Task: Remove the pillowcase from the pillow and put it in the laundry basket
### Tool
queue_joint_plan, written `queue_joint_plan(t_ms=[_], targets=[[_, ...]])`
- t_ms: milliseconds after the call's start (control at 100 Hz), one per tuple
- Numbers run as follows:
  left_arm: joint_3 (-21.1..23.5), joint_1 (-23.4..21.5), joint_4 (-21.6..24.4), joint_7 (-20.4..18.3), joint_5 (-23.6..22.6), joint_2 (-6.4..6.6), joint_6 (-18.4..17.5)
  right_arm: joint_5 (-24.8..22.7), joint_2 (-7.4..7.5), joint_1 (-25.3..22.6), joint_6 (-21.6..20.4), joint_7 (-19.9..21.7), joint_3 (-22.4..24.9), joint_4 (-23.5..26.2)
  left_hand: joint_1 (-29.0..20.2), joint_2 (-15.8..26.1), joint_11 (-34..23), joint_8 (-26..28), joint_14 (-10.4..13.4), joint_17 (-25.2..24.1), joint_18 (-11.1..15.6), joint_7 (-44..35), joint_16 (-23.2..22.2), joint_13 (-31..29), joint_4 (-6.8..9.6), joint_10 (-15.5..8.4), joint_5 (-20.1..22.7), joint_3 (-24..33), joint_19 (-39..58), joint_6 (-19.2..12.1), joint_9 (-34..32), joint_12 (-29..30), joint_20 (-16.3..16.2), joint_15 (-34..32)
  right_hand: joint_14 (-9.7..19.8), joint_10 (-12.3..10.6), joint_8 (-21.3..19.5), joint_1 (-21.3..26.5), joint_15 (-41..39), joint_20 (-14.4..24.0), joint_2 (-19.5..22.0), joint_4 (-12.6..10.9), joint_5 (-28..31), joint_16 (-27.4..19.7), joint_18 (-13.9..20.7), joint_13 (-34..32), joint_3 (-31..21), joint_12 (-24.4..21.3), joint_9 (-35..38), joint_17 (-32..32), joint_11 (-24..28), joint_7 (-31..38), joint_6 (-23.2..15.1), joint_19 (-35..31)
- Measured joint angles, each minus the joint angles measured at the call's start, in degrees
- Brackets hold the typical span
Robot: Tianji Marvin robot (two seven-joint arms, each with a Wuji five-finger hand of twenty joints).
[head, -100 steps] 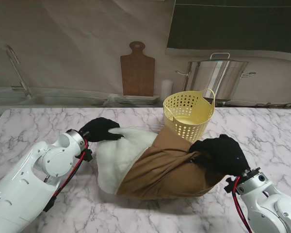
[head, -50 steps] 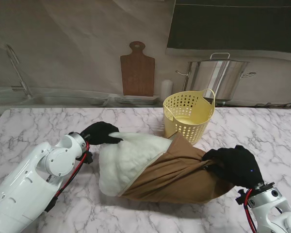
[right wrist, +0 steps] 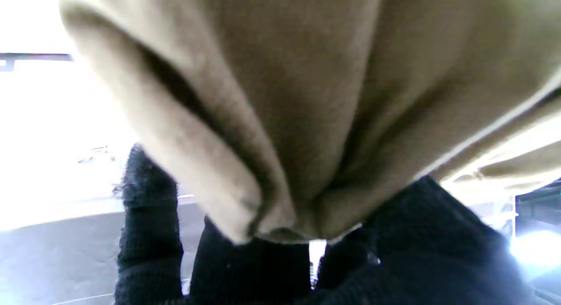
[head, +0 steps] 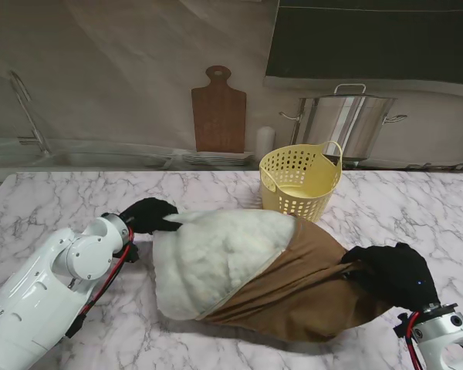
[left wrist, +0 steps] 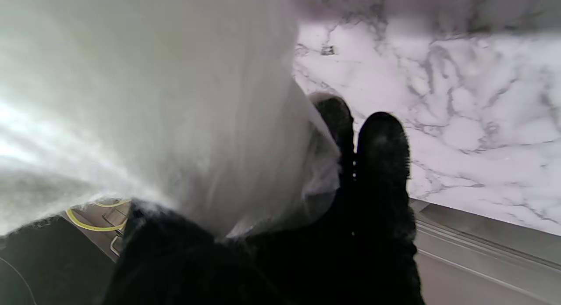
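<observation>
Since a second ago the right hand (head: 391, 272) has drawn away to the right and nearer to me, dragging the brown pillowcase (head: 309, 285) with it, so far more of the white pillow (head: 216, 258) lies bare now; the left hand (head: 148, 214) has shifted a little to the left, keeping its hold.

Marble table (head: 54, 200) — it carries everything. On it the pillow lies across the middle, its left part uncovered, its right part inside the pillowcase. The pillowcase reaches from the pillow's middle out to the right hand, bunched and creased where it is gripped. The yellow basket (head: 299, 182) stands upright farther from me, just beyond the pillow; the pillowcase's far edge comes close to its foot, though I cannot tell whether they touch. Behind the table a steel pot (head: 347, 122) and a wooden board (head: 218, 112) stand against the wall.

The right hand is closed on a gathered fold of the pillowcase — the right wrist view shows the cloth (right wrist: 307, 121) pinched between its black fingers (right wrist: 151, 208). The left hand grips the pillow's left corner, white stuff (left wrist: 175, 112) caught against its fingers (left wrist: 381, 164).
</observation>
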State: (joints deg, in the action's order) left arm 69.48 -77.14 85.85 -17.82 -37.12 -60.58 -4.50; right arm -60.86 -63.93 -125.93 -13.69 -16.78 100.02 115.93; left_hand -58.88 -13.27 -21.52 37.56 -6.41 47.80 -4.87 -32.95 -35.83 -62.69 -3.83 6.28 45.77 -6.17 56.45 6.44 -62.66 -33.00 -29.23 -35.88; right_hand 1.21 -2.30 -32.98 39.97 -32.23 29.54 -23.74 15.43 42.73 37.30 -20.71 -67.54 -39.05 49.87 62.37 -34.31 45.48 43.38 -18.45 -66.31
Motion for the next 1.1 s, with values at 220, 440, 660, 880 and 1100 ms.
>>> queue_joint_plan(t_ms=[220,440,660,880,1100], targets=[[4.1,-2.4,0.2,-0.1,-0.8,0.16,-0.9,-0.6,-0.41,-2.0,0.0,-1.8,2.3,1.0,-1.5,0.0,0.0,0.0,0.0,0.0,0.0,0.0,0.0,0.0,0.0,0.1,0.0,0.0,0.0,0.2,0.0,0.0,0.0,0.0,-0.2,0.0,0.0,0.5,-2.4,0.0,0.0,0.0,0.0,0.2,0.0,-1.4,-0.6,0.3,0.9,-0.7,1.2,0.0,0.5,-0.1],[5.9,-3.7,0.1,-0.4,-1.8,0.8,-1.5,-1.2,-0.95,-4.4,-0.1,-4.2,5.1,2.5,-4.4,-0.7,0.0,0.0,0.0,-0.2,0.0,-0.1,0.0,0.0,1.01,0.4,0.0,0.6,0.0,0.5,0.0,0.0,0.0,0.0,-0.3,-0.2,-0.1,0.6,-3.4,0.0,-0.1,0.0,0.6,0.6,0.0,-2.8,-1.9,0.6,1.6,-1.3,2.3,0.0,2.1,-0.6],[5.6,-2.6,-2.4,0.5,-3.1,1.11,-0.8,-1.7,-1.21,-4.8,0.1,-6.5,6.6,2.6,-6.1,-0.7,0.0,0.0,-0.1,-0.6,0.0,-0.1,0.0,0.0,1.73,0.9,0.1,2.6,0.0,1.7,0.0,0.0,-0.1,0.0,-1.6,0.0,-0.3,1.2,-4.1,0.0,-0.6,0.0,0.8,1.2,0.0,-2.9,-3.4,1.6,1.7,-1.3,3.4,0.7,4.1,-0.7],[5.4,-1.3,-4.5,0.4,-3.1,1.14,1.1,-2.9,-1.42,-5.3,1.0,-9.2,7.7,2.5,-6.2,-0.7,0.0,0.0,-0.1,-0.7,0.0,-0.1,-0.1,0.1,1.74,0.9,0.1,2.6,0.0,1.7,0.0,0.0,-0.1,0.0,-1.6,0.1,-0.3,1.2,-4.1,0.0,-0.6,0.0,0.8,1.2,0.0,-2.9,-3.4,1.8,2.3,-1.4,4.0,0.7,4.2,-0.7],[7.3,-2.1,-3.7,-3.7,-2.5,1.41,1.3,-3.7,-1.73,-6.1,0.4,-10.2,9.5,4.1,-6.6,-0.7,0.2,0.6,-0.9,-4.4,-0.5,-0.1,-0.1,2.9,1.74,1.0,-0.2,2.8,-0.1,1.7,1.3,-0.3,-0.1,0.6,-1.6,0.2,-0.3,1.2,-4.1,0.0,-0.6,0.0,0.8,1.2,0.0,-2.9,-3.4,1.9,2.3,-1.4,4.1,0.7,4.2,-0.7]])
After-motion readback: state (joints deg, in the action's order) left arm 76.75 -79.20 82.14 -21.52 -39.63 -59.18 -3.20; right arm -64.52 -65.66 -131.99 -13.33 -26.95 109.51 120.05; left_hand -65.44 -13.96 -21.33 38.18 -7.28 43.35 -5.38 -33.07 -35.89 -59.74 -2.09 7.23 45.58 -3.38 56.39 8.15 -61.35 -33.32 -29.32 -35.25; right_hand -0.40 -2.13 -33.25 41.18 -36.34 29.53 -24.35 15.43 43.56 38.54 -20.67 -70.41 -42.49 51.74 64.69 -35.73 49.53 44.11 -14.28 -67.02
